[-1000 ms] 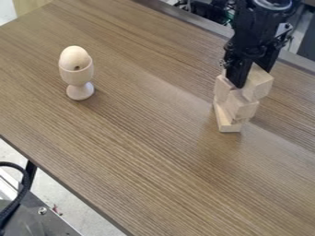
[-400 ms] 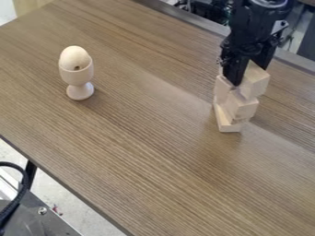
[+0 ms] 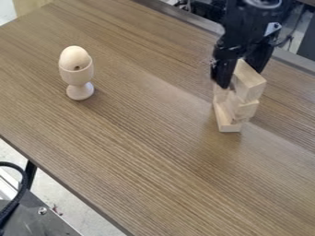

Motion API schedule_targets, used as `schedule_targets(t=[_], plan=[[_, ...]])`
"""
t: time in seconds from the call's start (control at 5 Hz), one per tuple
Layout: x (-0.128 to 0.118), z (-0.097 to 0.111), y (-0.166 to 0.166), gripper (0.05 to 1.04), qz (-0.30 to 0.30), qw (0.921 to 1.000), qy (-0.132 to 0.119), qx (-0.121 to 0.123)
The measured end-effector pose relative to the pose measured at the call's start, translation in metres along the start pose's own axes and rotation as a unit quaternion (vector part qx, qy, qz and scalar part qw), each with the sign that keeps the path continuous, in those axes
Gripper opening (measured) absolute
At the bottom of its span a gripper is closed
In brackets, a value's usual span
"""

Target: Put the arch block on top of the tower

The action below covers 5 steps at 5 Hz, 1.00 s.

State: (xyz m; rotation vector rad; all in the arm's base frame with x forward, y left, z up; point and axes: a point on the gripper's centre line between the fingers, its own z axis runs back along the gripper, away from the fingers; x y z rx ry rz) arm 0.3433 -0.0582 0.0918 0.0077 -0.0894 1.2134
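A hand could pass low over the wooden tabletop (image 3: 150, 138) between the egg cup (image 3: 77, 76) at the left and the block tower (image 3: 243, 109) at the right, or across the broad near stretch in front of both. The wooden egg (image 3: 74, 57) sticks up above the cup's rim, and the gripper (image 3: 241, 77) blocks the tower's top from above.

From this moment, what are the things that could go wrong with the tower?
The top block, held in the gripper, looks out of line with the block beneath it, so it might tip or slide if released now. The gripper also hangs very close to the narrow, uneven tower; a small sideways movement could perhaps topple it.
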Motion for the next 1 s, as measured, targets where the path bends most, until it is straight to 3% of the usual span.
schedule_targets(t=[0.2,0.4,0.6,0.8,1.0], plan=[[-0.001,0.011,0.002,0.999,0.002,0.9999,0.004,-0.013],[-0.002,0.037,0.002,0.999,0.003,0.9985,0.040,-0.037],[0.015,0.078,0.004,0.999,-0.008,0.9906,0.096,-0.098],[0.041,0.108,0.012,0.999,-0.083,0.9892,0.031,-0.116],[0.078,0.104,0.031,0.999,-0.145,0.9841,-0.042,-0.094]])
